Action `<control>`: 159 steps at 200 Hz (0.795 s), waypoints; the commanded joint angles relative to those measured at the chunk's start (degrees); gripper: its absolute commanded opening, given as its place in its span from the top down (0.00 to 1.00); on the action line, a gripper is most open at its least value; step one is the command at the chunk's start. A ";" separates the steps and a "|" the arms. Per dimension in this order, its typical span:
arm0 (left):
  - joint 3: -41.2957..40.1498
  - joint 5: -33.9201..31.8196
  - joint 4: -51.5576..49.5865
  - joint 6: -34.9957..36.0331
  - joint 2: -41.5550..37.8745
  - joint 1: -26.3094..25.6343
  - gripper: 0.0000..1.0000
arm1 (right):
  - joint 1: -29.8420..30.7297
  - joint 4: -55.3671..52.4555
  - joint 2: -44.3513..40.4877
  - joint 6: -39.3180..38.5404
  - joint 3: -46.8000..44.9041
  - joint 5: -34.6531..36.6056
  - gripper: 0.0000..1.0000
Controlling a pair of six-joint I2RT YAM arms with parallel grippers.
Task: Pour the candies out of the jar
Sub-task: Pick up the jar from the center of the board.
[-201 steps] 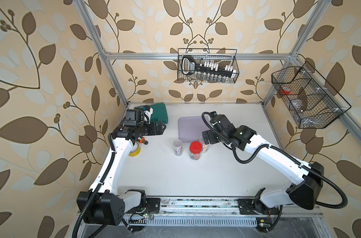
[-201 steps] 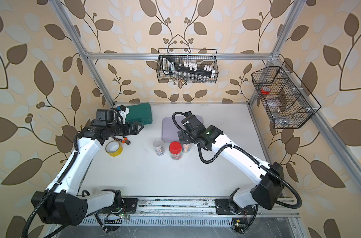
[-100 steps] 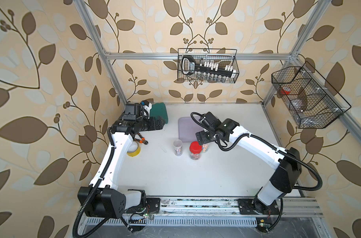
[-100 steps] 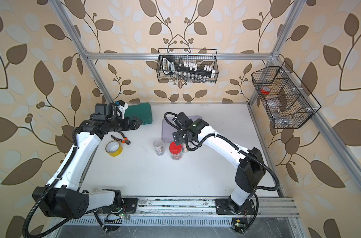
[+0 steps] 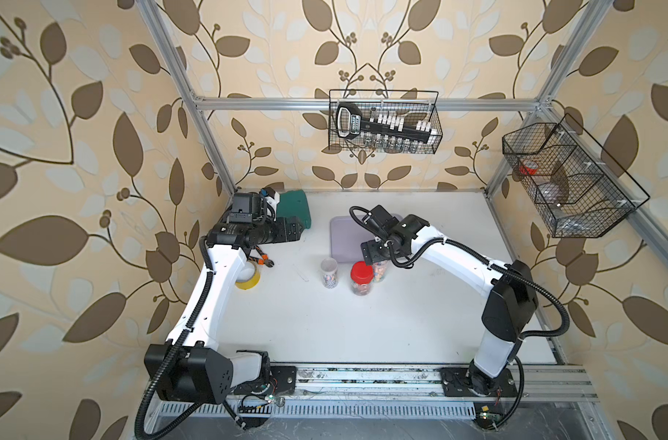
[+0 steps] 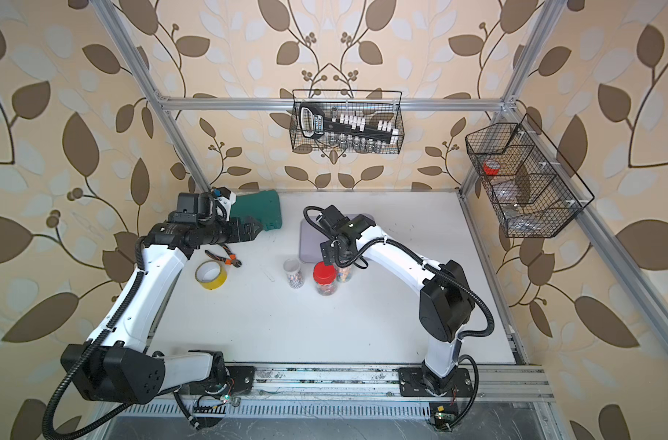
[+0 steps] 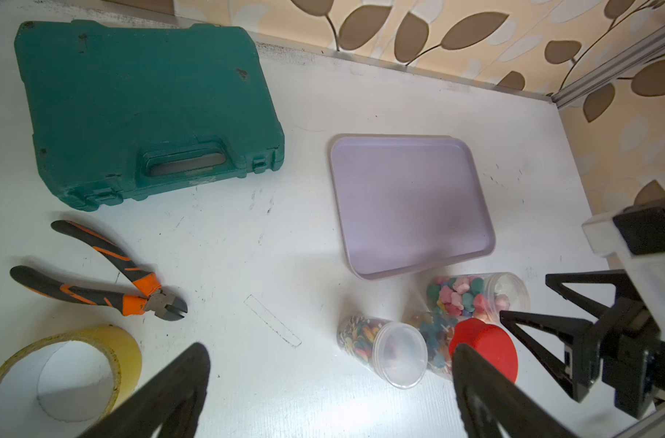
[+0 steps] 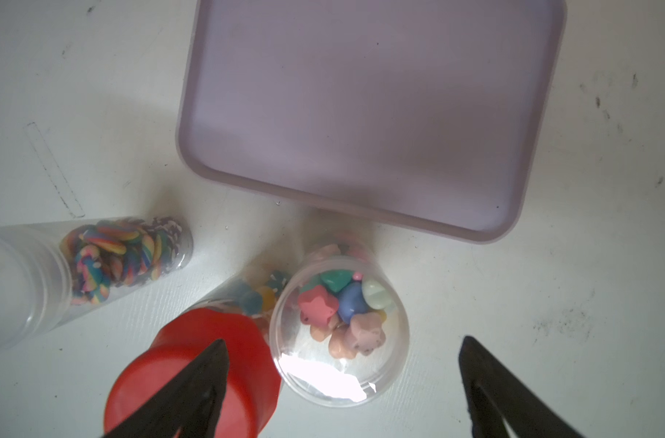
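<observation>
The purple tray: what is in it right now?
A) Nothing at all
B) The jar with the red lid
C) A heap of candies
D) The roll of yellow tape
A: in the right wrist view the tray shows only its bare lilac floor, while the candies sit inside the jar standing beside it.
</observation>
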 commanded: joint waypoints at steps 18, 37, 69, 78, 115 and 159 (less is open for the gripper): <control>-0.03 -0.43 0.12 1.15 0.61 -0.55 0.01 | -1.56 -1.47 2.56 1.56 1.64 -0.79 0.10; 0.10 -0.62 0.11 1.17 0.88 -0.56 0.01 | -1.65 -1.52 3.11 1.32 1.73 -1.23 0.11; 0.16 -1.02 -0.01 1.16 0.97 -0.55 0.01 | -1.82 -1.65 3.89 1.41 1.34 -1.69 0.13; 0.04 -1.12 0.01 1.16 0.97 -0.55 0.01 | -1.91 -1.65 4.14 1.41 1.18 -2.00 0.15; -0.01 -1.12 -0.07 1.16 0.73 -0.55 0.01 | -2.43 -1.18 4.80 1.58 -0.15 -2.14 0.18; 0.03 -1.02 -0.32 1.07 0.53 -0.57 0.01 | -3.03 -0.64 4.98 1.49 -1.46 -2.99 0.21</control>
